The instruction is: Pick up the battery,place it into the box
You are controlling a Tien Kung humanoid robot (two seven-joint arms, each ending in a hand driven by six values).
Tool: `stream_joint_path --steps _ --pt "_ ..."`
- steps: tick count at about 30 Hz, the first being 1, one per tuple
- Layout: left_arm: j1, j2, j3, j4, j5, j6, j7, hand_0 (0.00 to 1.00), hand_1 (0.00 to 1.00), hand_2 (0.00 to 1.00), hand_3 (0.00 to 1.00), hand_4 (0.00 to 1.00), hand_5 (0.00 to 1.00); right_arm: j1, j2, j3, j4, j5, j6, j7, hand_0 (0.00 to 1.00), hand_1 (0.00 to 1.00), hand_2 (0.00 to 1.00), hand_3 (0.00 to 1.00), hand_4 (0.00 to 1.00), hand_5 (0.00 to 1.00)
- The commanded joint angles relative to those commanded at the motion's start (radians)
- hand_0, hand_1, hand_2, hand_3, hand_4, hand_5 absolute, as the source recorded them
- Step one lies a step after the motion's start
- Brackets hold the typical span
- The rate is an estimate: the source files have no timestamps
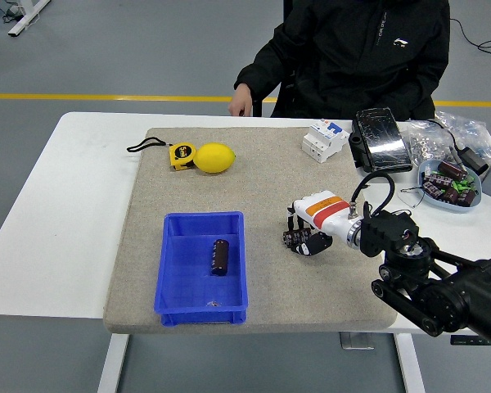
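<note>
The battery (220, 256) is seen inside the blue box (201, 268), lower centre; the right hand (310, 226) has its fingers curled around another dark battery, right of it.

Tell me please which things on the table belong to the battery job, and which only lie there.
Belong to the job:
battery, lying inside the box
blue box
right hand with another battery, beside the box

Only lying there:
lemon
tape measure
white breaker
black pack
bowl of parts

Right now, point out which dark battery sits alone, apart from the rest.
The battery lying inside the blue box on the mat. Another is in the right hand, and the other dark cylinders are heaped together in the bowl at the table's right edge.
</note>
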Motion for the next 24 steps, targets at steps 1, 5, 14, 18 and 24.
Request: stream_joint_path --steps 1,5,14,18,24 --pt "0.001 0.0 0.0 0.0 0.0 0.0 0.0 0.735 0.698 0.655 0.585 0.632 0.537 0.0 -0.001 0.0 0.002 0.0 0.0 0.0 0.192 0.323 0.43 0.473 0.866 0.245" --pt "0.002 0.001 0.003 0.0 -0.002 -0.001 0.001 0.735 0.698 0.655 0.585 0.632 0.537 0.0 -0.002 0.001 0.005 -0.002 -0.001 0.0 0.192 0.323 0.43 0.473 0.866 0.245" --pt "0.003 0.0 0.002 -0.001 0.001 -0.002 0.002 0.733 0.699 0.655 0.585 0.632 0.537 -0.004 0.005 -0.008 -0.015 0.002 0.005 -0.005 0.231 0.377 0.471 0.485 0.825 0.243" --pt "0.003 0.0 0.0 -0.001 0.004 -0.002 0.001 0.733 0.699 0.655 0.586 0.632 0.536 -0.003 0.007 -0.005 -0.008 -0.007 0.011 -0.011 0.313 0.421 0.498 0.502 0.835 0.23" --pt "-0.001 0.001 0.004 -0.001 0.0 -0.002 0.001 0.733 0.699 0.655 0.584 0.633 0.536 0.001 0.007 -0.005 -0.001 -0.014 0.019 -0.019 0.401 0.477 0.549 0.506 0.839 0.237"
